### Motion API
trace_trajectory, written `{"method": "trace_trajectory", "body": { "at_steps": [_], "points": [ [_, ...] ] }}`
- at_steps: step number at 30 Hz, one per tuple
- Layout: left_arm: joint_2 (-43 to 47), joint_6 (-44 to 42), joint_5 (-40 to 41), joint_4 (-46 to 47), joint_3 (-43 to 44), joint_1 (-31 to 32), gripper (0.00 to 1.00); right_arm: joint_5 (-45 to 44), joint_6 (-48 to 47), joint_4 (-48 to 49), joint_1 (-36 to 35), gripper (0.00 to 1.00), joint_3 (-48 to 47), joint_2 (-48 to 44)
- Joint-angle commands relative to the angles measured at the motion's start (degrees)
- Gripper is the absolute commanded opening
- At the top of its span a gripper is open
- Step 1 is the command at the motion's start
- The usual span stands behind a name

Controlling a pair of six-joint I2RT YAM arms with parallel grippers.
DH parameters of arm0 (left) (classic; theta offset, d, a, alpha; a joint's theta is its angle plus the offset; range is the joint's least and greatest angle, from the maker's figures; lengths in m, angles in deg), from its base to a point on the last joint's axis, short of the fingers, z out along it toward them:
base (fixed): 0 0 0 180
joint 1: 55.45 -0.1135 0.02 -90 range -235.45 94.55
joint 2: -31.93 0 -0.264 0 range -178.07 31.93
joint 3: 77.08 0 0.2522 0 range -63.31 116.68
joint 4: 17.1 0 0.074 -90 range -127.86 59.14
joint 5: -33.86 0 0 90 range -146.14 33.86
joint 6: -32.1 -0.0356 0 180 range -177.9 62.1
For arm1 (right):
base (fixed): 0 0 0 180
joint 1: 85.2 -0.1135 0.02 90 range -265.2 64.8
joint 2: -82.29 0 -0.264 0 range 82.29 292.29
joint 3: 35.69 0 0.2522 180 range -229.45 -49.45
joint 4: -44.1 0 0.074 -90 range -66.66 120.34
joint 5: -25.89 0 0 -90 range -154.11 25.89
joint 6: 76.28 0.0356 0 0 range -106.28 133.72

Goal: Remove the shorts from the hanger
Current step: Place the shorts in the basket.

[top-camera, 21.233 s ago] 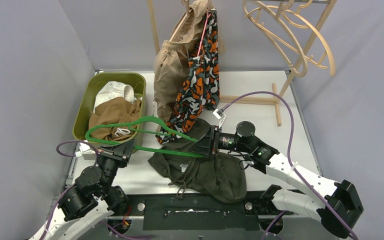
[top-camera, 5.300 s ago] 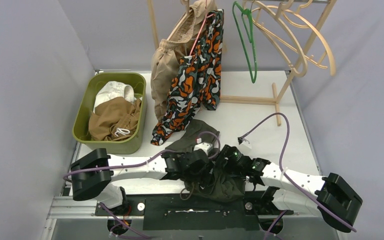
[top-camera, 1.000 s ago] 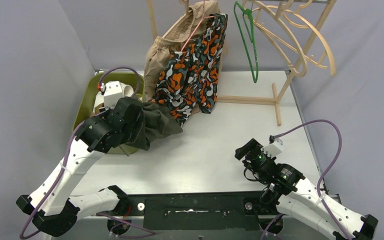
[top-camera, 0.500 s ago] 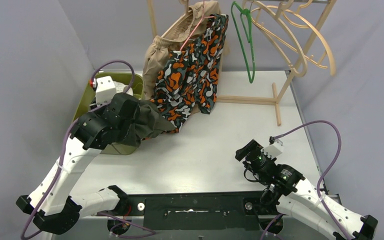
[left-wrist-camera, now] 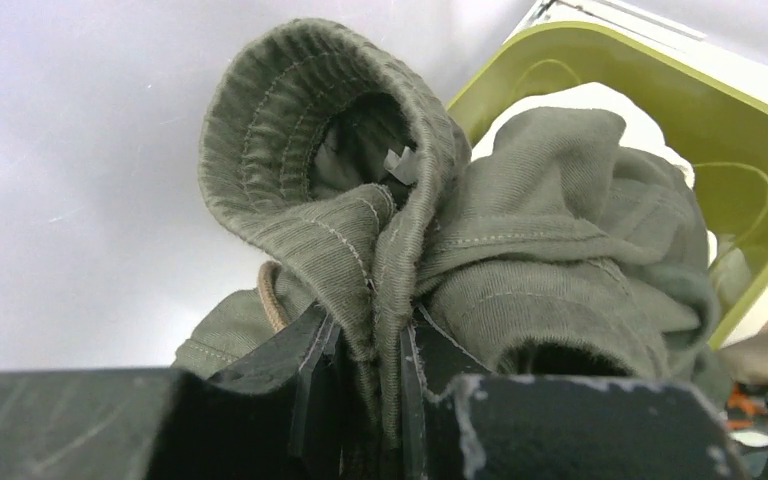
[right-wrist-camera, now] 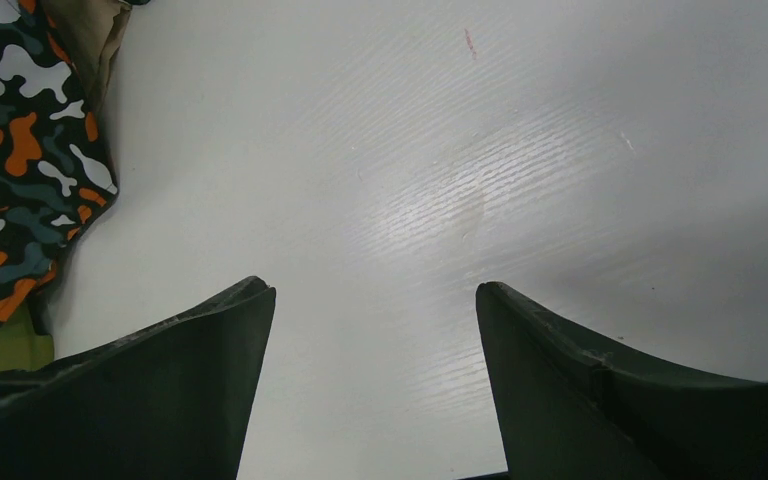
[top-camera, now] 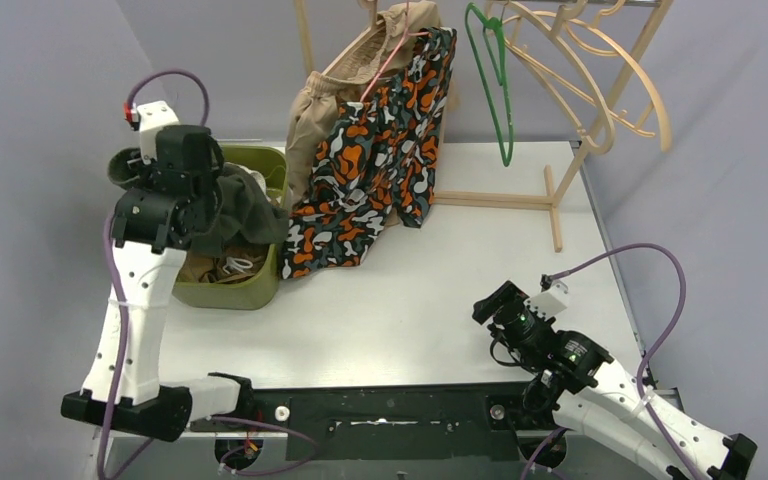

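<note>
While the left gripper is clamped on the gathered waistband of the dark olive shorts, the relation you need to watch is straight down. The green bin lies below the raised claw and slightly to its right. The cloth droops from the jaws that same way, so its long axis runs from the pinch down toward the bin's right side, above the brown shorts inside. Your left arm is the one over the bin. The right gripper hovers low over the bare white table with its jaws apart and nothing between them, well away from the bin. The olive pair looks soft and bunched, with its ribbed waistband curled into a hood-like loop above the fingers (a tan cord peeks out beside one finger). The camouflage shorts and the beige shorts hang at the wooden rack behind.
</note>
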Motion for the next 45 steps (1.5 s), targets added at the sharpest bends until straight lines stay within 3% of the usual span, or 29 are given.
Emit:
{"method": "trace_trajectory", "body": {
  "at_steps": [1,7,11,16,18,23,27,30,31,33,36,40,45],
  "points": [
    [-3.55,-6.27,-14.27,11.19,6.61,-9.38,0.00,-2.58,0.72,0.13,0.20,0.75,-0.54,-1.39],
    [-16.39,-8.85,-21.63,8.29,21.95,-15.17,0.00,-3.39,0.03,-0.53,0.19,0.75,-0.76,-1.38],
    [-21.83,-8.20,-30.83,8.77,22.02,-16.83,0.00,-3.39,0.12,-0.64,0.20,0.75,-0.60,-1.18],
    [-29.15,-4.11,-31.27,12.56,8.38,-19.01,0.00,-3.35,0.60,-1.23,0.20,0.75,-0.45,-1.89],
    [-33.28,-2.39,-39.68,10.43,5.48,-21.63,0.00,-3.24,0.66,-1.72,0.23,0.75,-0.40,-2.42],
    [-35.96,-0.67,-45.15,16.99,-7.86,-22.19,0.00,-3.56,1.48,-3.82,0.20,0.76,-0.25,-4.07],
    [-38.52,-0.68,-47.51,16.01,-10.06,-22.09,0.00,-3.74,1.57,-4.86,0.20,0.76,-0.63,-5.19],
    [-35.58,-0.63,-46.57,16.19,-9.89,-22.05,0.00,-3.83,1.86,-5.29,0.20,0.76,-0.83,-5.49],
    [-34.29,-0.74,-45.97,16.20,-9.20,-22.11,0.02,-3.75,1.92,-5.29,0.22,0.76,-0.92,-5.44],
    [-31.85,-0.95,-44.45,14.81,-6.80,-22.16,0.17,-3.57,2.08,-5.34,0.20,0.76,-1.07,-5.32],
    [-28.05,-1.00,-42.14,11.88,-1.58,-22.20,0.30,-3.31,2.22,-5.31,0.20,0.76,-1.29,-4.94],
    [-22.93,-1.24,-40.77,10.25,4.40,-22.42,0.61,-3.05,1.35,-4.70,0.20,0.76,-1.32,-5.03],
    [-21.94,-2.82,-41.54,9.43,10.98,-22.51,0.68,-2.73,1.27,-4.58,0.21,0.76,-1.23,-5.45]
  ]
}}
